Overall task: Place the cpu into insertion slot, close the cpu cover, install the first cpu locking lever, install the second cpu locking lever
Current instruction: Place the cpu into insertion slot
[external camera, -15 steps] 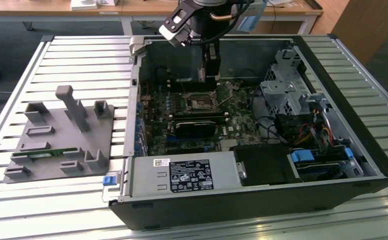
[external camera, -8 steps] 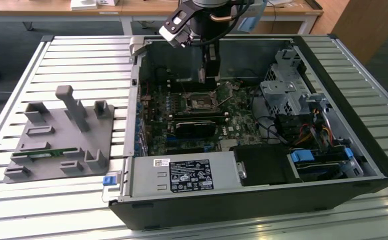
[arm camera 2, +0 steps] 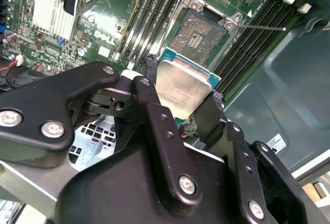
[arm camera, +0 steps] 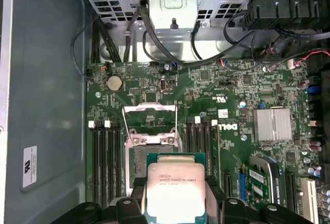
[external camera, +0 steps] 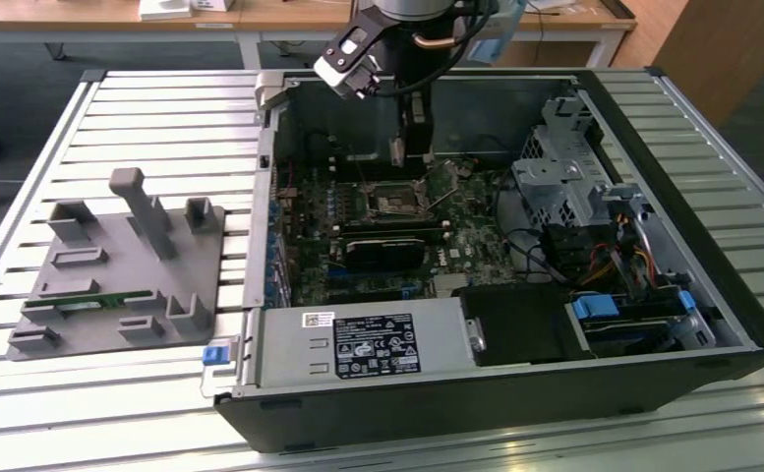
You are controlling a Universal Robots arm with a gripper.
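In both wrist views my gripper [arm camera 2: 181,89] [arm camera: 175,192] is shut on the cpu [arm camera 2: 180,82] [arm camera: 175,183], a flat square chip with a dull silver top, pinched by its edges between two black fingers [arm camera 2: 149,87]. The chip hangs above the green board, just off the insertion slot [arm camera 2: 197,32] [arm camera: 136,165], whose dark pin field shows uncovered. The cpu cover [arm camera: 150,109], a silver frame with a window, stands swung up at the slot's far side. A thin wire locking lever [arm camera 2: 263,28] sticks out beside the slot. In the exterior view the gripper [external camera: 415,155] hovers over the slot [external camera: 392,200] inside the open computer case.
Black memory slots [arm camera: 105,157] flank the socket. A finned heatsink [arm camera: 273,123] and a black card [external camera: 388,251] lie nearby. The drive cage [external camera: 558,182], cables [arm camera: 154,44] and power supply [external camera: 369,344] crowd the case. A grey fixture [external camera: 119,265] sits at the exterior view's left.
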